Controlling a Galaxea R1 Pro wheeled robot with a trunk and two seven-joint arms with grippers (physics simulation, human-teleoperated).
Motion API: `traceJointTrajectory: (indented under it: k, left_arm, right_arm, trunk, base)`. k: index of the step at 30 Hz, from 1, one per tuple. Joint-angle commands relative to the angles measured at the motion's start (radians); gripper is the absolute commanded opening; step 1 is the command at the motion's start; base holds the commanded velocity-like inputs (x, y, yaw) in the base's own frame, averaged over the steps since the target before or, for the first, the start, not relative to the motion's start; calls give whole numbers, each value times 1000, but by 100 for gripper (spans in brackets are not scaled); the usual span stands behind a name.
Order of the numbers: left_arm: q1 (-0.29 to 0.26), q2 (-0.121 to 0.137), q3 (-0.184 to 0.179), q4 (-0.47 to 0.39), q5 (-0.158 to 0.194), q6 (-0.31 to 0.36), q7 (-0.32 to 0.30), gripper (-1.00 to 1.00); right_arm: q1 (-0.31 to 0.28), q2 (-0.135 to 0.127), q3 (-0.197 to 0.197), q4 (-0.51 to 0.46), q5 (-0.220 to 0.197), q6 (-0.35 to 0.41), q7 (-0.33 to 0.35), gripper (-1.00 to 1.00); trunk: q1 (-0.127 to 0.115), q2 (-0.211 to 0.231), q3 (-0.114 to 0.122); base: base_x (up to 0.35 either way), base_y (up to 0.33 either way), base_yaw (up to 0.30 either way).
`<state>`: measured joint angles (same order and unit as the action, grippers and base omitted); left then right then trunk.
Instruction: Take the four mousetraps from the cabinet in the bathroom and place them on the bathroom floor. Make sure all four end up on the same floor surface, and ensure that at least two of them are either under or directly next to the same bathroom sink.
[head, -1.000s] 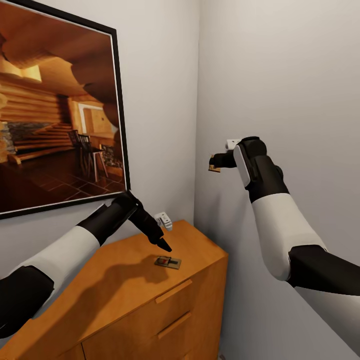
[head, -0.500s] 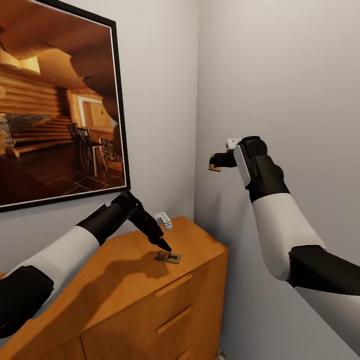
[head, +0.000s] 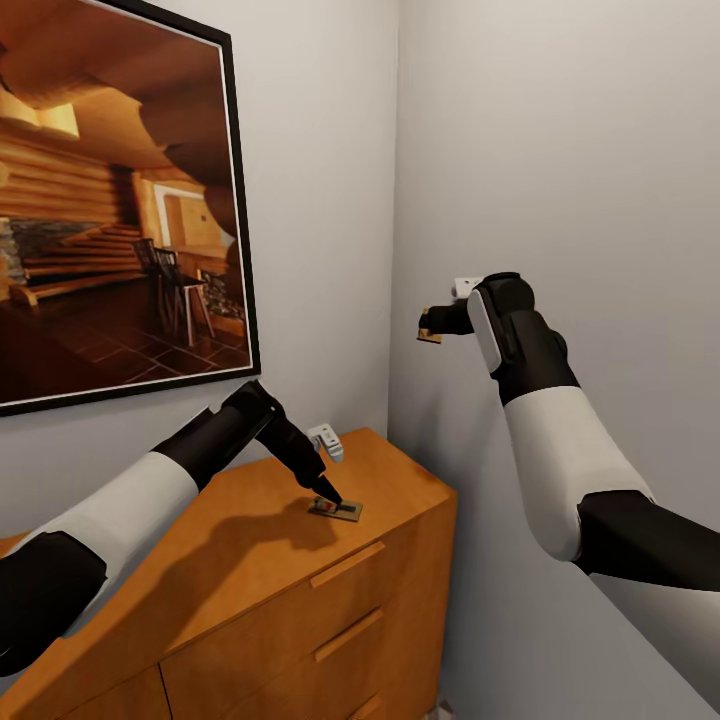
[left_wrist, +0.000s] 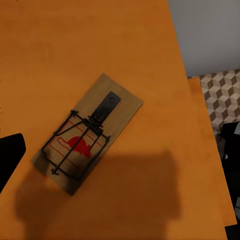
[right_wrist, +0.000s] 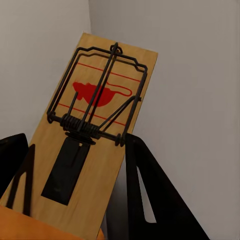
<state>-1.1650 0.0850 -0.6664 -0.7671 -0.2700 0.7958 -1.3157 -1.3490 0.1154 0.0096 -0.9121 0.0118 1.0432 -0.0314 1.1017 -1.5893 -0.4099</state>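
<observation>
On the left wall hangs a framed picture (head: 115, 210) of a log-cabin interior, and below it stands the orange-brown cabinet (head: 230, 590), its drawers shut with slim bar handles. The left gripper (head: 330, 494) is angled down with its tip at the near end of a mousetrap (head: 336, 510) that lies flat on the cabinet top close to the front edge. In the left wrist view that mousetrap (left_wrist: 87, 132) sits diagonally on the wood, wire bar and red mouse mark up, with one dark finger (left_wrist: 10, 155) just beside one short end. The other finger is not visible, so whether the jaws are spread or closing cannot be told.

Further right, the right gripper (head: 432, 328) is held up near the corner of the grey walls, pinching a second mousetrap (head: 429, 337). The right wrist view shows that board (right_wrist: 92, 125) clamped by its lower part between two dark fingers (right_wrist: 145, 200).

The step in hand looks like picking up the trap on the cabinet. The next move calls for straddling the thin board, closing on its edges, and lifting without sliding it off the front edge. The patterned bathroom floor (left_wrist: 220, 92) is visible past the cabinet's end.
</observation>
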Motion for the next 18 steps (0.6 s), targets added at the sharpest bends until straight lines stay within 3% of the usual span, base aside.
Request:
traceJointTrajectory:
  k: [1, 18]
  left_arm:
    - [-1, 0, -1, -2, -6, 10, -7, 100]
    - [-1, -1, 6, 3, -7, 13, -6, 100]
  right_arm:
    - [-1, 0, 1, -1, 1, 4, -4, -100]
    - [-1, 1, 3, -1, 0, 4, -4, -100]
  trunk:
    - [0, -1, -1]
    - [0, -1, -1]
  base:
    - [0, 0, 0]
    - [0, 0, 0]
